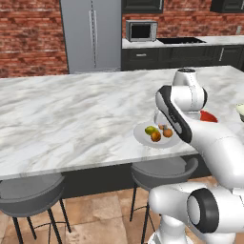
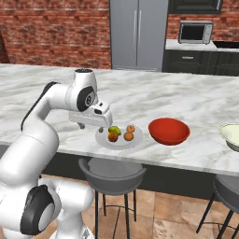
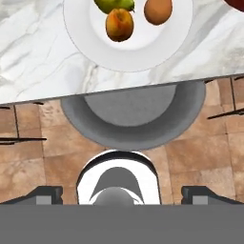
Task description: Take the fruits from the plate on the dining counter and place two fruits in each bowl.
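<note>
Fruits on the plate point(image 2: 103, 141), at the near edge of the marble desk point(image 1: 71, 119). Three fruits can be told apart: a yellow-green oval fruit point(image 2: 115, 130) on the left, an orange-brown fruit point(image 2: 113, 137) just in front of it and touching it, and a round orange fruit point(image 2: 129, 136) to the right. In the right base view another small orange shape sits just behind the round orange fruit; whether it is a fourth fruit cannot be told for certain. All lie toward the middle of the plate, close together.

The red bowl point(image 2: 169, 130) stands on the desk just right of the plate, apart from it. The pale bowl point(image 2: 230, 136) stands further right, well apart from the red one, cut off by the picture edge.

The hand point(image 2: 91, 116) hangs short of the plate and the desk's edge, above the floor in front of them. In the hand view the two finger tips point(image 3: 47, 194) stand far apart at the bottom corners: the jaws are wide open, holding nothing and touching nothing.

Below the desk edge, a grey stool point(image 2: 111, 172) stands on the tiled floor point(image 3: 28, 157) directly under the plate. On the far side, a steel refrigerator point(image 1: 90, 33) and a microwave point(image 2: 195, 31) stand against a brick wall point(image 1: 28, 38).
</note>
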Robot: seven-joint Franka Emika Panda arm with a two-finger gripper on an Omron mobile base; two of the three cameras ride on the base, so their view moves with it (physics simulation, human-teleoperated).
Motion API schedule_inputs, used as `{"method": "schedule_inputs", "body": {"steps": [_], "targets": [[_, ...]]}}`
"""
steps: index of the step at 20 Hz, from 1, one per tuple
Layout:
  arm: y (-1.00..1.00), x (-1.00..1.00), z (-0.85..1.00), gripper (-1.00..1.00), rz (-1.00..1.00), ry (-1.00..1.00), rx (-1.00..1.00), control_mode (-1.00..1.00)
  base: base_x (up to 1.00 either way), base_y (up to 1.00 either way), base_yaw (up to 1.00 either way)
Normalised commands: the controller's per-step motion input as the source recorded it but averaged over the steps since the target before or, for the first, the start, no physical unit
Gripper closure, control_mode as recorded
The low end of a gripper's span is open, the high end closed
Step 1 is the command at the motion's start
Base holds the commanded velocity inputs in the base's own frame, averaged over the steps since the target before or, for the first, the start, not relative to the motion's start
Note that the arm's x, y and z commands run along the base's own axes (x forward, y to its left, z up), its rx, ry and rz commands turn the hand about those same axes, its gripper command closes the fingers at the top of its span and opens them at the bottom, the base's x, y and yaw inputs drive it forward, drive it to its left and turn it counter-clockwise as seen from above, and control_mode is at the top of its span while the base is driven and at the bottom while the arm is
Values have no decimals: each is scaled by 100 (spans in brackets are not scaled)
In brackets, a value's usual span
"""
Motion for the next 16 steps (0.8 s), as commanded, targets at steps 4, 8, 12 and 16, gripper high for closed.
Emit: {"method": "schedule_inputs", "body": {"steps": [4,8,12,16], "targets": [[0,18,-12,-100,-1,19,-5,-100,0,0,0],[0,16,-15,-100,0,16,-5,-100,0,0,0],[0,10,-33,-100,0,3,-2,-100,0,0,0],[0,0,-52,-100,0,-21,0,-100,0,0,0]]}}
